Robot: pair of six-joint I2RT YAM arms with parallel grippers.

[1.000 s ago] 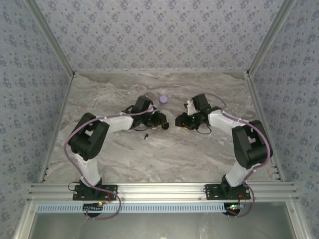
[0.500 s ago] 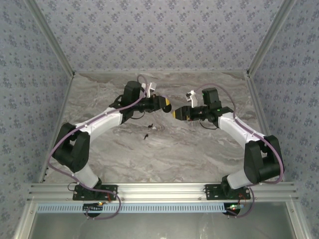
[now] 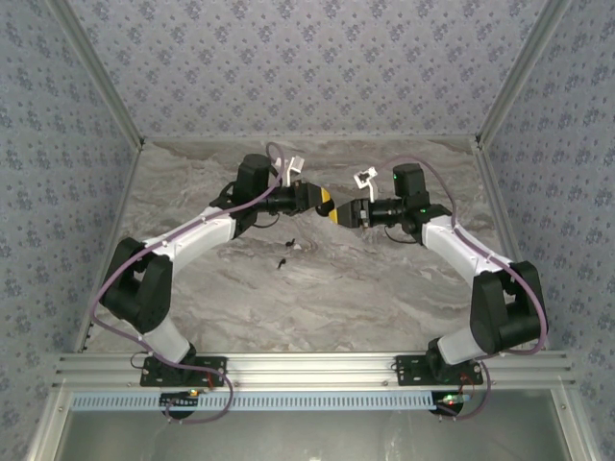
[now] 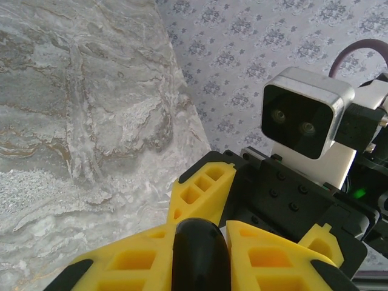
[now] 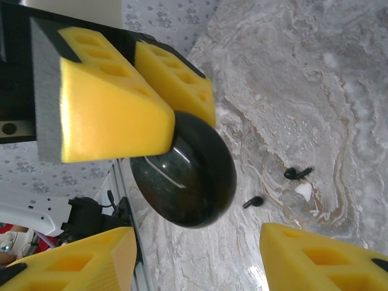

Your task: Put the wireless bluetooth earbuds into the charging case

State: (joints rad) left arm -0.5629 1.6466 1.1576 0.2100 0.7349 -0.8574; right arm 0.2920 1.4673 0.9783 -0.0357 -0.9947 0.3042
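Here, in the top view, the left arm reaches from its base toward the middle of the grey marble-patterned tabletop (image 3: 384, 288). Two tiny black earbuds with short stems (image 5: 298, 173) (image 5: 253, 202) lie loose on the marble near each other. They sit on the base side of the arm's forearm and are apart from both tools. The left gripper with yellow ribbed fingers (image 3: 324, 202) is clamped on the small glossy black round charging case (image 5: 188, 176), one finger on each flat face. It holds the case edge-on, raised off the table. Facing it tip to tip, the right gripper with matching yellow fingers (image 3: 338, 213) has its jaws apart. In the right wrist view, the case sits ahead of the gap between them. Whether either finger touches the case cannot be told.
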